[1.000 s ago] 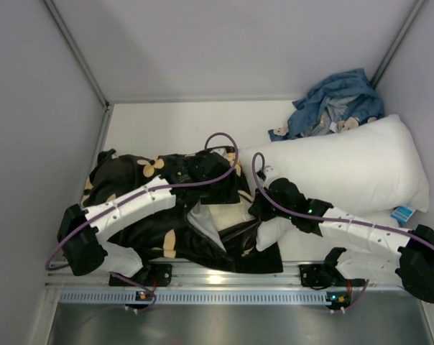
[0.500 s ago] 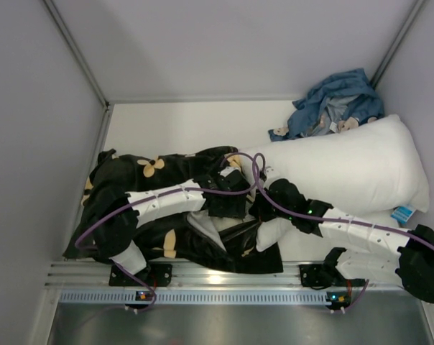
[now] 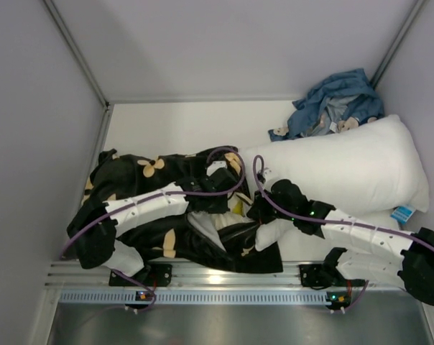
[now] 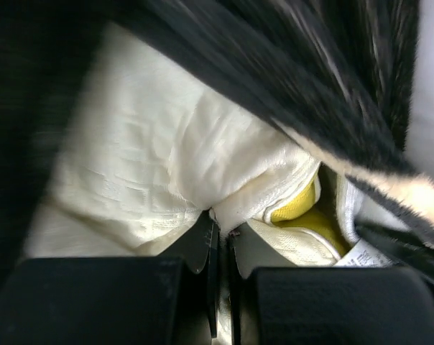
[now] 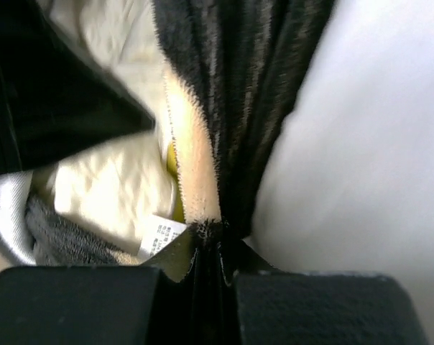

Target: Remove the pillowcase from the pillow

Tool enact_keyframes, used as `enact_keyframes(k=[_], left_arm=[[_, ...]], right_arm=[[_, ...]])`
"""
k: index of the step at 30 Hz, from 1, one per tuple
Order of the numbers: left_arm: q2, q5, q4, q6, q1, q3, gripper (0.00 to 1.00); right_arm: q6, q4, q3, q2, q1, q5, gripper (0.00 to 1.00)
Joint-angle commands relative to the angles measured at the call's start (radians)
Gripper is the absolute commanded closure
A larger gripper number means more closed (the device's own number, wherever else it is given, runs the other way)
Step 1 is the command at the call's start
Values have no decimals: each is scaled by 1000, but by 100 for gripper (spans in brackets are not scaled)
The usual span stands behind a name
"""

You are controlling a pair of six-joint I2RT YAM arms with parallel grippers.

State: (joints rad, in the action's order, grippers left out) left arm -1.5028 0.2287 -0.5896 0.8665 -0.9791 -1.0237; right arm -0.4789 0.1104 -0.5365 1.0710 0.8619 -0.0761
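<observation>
The black pillowcase point(image 3: 131, 176) with tan flowers lies crumpled at the left of the table. At its open right end the cream quilted pillow point(image 4: 145, 165) shows, with yellow trim and a white label. My left gripper point(image 4: 220, 219) is shut on a fold of the pillow's cream fabric near that corner; from above it sits at the opening point(image 3: 228, 188). My right gripper point(image 5: 210, 233) is shut on the pillowcase's edge point(image 5: 253, 108), pinching black and tan pile, just right of the left one point(image 3: 256, 208). Most of the pillow is hidden inside the case.
A large plain white pillow point(image 3: 339, 169) lies right beside the right gripper and fills the right of its wrist view point(image 5: 375, 158). A blue cloth bundle point(image 3: 332, 104) sits in the back right corner. Grey walls close in three sides; a metal rail point(image 3: 217, 277) runs along the near edge.
My left gripper, open before, pushed right into the pillowcase opening, shut on the pillow's cream fabric and drew back slightly left. The right gripper has kept its hold in place.
</observation>
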Motion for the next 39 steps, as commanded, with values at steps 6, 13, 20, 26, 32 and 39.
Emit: enact_keyframes(k=[6, 13, 20, 26, 32, 39], left_arm=[[246, 64, 17, -93, 256, -13, 100], [285, -23, -35, -173, 401, -176, 100], [374, -156, -70, -164, 405, -150, 100], [608, -327, -108, -135, 405, 3, 100], [737, -347, -159, -126, 405, 42, 100], [721, -356, -161, -129, 405, 54, 100]], right_arm=[[75, 9, -8, -31, 84, -254, 100], [48, -8, -13, 113, 152, -176, 100], [-44, -17, -57, 236, 161, 25, 100], [15, 104, -261, 348, 143, 143, 57], [128, 135, -404, 213, 144, 141, 10], [163, 193, -568, 218, 155, 87, 11]])
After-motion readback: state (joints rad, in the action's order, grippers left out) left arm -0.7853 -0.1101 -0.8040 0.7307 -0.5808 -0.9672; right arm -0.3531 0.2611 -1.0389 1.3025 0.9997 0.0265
